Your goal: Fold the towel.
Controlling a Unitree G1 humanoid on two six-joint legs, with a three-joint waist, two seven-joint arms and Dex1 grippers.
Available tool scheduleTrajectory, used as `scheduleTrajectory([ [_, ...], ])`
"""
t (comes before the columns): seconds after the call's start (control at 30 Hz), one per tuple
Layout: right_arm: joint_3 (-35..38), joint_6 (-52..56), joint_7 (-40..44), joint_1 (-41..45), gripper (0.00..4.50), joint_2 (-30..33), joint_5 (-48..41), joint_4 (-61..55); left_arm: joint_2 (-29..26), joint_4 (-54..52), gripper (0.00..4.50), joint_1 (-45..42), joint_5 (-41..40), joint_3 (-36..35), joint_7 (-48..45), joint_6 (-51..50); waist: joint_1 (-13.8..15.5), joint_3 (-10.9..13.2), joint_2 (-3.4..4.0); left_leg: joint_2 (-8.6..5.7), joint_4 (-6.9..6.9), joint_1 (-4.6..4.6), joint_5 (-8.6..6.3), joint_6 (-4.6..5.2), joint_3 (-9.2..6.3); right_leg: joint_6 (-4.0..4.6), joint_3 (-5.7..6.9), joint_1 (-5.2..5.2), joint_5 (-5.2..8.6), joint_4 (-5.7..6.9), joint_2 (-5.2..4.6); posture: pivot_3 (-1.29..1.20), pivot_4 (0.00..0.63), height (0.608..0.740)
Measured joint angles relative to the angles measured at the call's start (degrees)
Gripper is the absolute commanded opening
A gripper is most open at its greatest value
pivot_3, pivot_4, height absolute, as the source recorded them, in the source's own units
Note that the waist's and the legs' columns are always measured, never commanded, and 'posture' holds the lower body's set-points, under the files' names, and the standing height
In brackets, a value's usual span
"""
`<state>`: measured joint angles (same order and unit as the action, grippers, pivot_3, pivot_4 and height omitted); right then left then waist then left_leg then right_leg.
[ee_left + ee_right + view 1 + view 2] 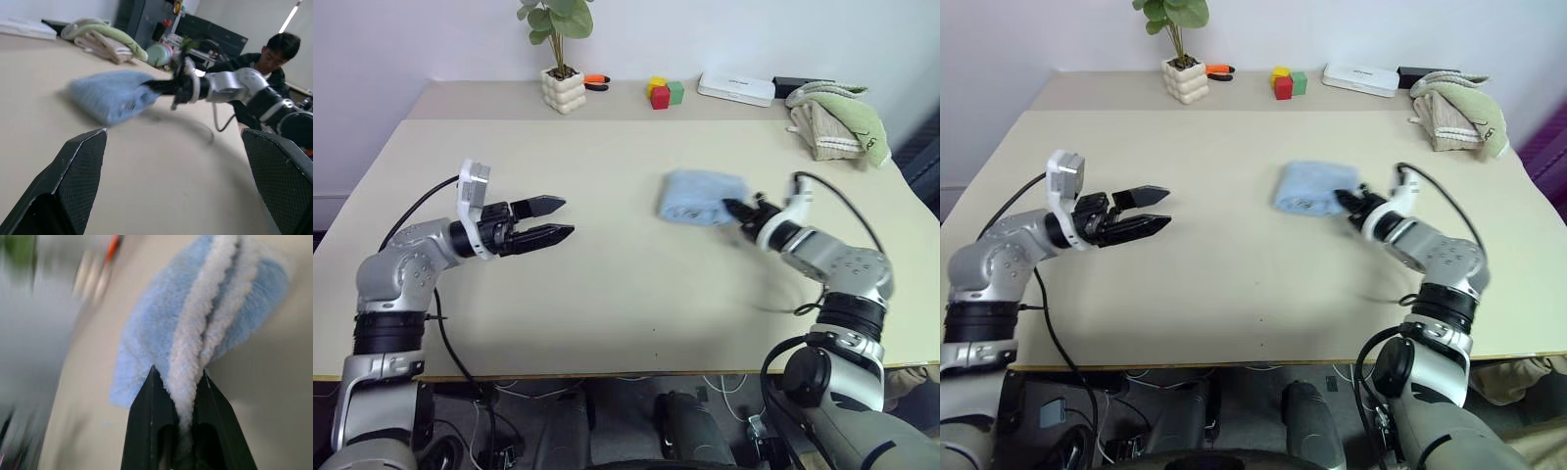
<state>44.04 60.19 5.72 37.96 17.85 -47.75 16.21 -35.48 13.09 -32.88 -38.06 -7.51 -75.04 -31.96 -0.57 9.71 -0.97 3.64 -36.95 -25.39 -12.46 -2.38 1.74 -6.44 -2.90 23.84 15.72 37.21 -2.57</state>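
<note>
Your towel (701,197) lies folded into a small blue rectangle on the table (607,294), right of centre and short of the far edge. Its near right corner sits in the right gripper (736,209), whose two black fingers (151,421) are pressed together on the pale edging. You see that pinch best from the right wrist: the whitish hem runs straight down between the fingertips, with blue terry bulging out on either side.

Your left gripper (552,219) hangs above the table well to the left of the towel, pointing toward it, its fingers spread wide and touching nothing.

From the left wrist you get the towel side-on, humped up off the table with the right gripper biting into its end, and a person (266,61) seated beyond the table. The head views add the far edge: a potted plant (562,59), coloured blocks (663,92), a white box (736,88), and folded green and beige towels (834,120) at the right corner.
</note>
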Motion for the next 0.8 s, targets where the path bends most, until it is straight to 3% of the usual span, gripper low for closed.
scheduleTrajectory([
  [0.17,9.74,-3.50,-8.67,-7.76,0.05,0.43,-4.40,-10.21,3.17,8.79,4.50,-5.67,2.90,2.95,-3.89,3.51,-0.23,0.01,0.02,0.02,0.09,0.01,0.00,0.01,-0.01,0.00,-0.01,0.05,0.00,0.03,0.04,0.00,0.150,0.740],
  [0.33,13.55,-8.56,-15.28,-16.63,0.05,-5.08,-7.99,-21.46,6.90,16.16,4.50,-11.09,5.39,4.93,-7.11,7.32,-0.72,-0.01,0.04,0.04,0.11,0.05,-0.01,0.02,-0.01,0.00,-0.07,0.04,0.00,0.03,0.10,0.00,0.150,0.740],
  [0.5,11.51,-12.19,-19.94,-21.79,0.05,-10.67,-9.78,-24.98,9.00,20.49,4.50,-13.13,7.50,6.42,-9.56,9.48,-0.76,0.01,0.10,0.03,0.10,0.04,-0.01,0.02,0.01,0.00,-0.11,0.06,0.00,0.05,0.08,0.00,0.150,0.740],
  [0.8,8.09,-17.12,-20.58,-21.69,0.05,-6.28,-10.73,-22.25,8.59,21.91,4.50,-12.99,9.97,6.70,-13.28,12.92,-0.37,0.01,0.11,0.02,0.08,0.03,-0.01,0.02,0.01,0.01,-0.09,0.04,0.01,0.04,0.06,0.00,0.150,0.740],
])
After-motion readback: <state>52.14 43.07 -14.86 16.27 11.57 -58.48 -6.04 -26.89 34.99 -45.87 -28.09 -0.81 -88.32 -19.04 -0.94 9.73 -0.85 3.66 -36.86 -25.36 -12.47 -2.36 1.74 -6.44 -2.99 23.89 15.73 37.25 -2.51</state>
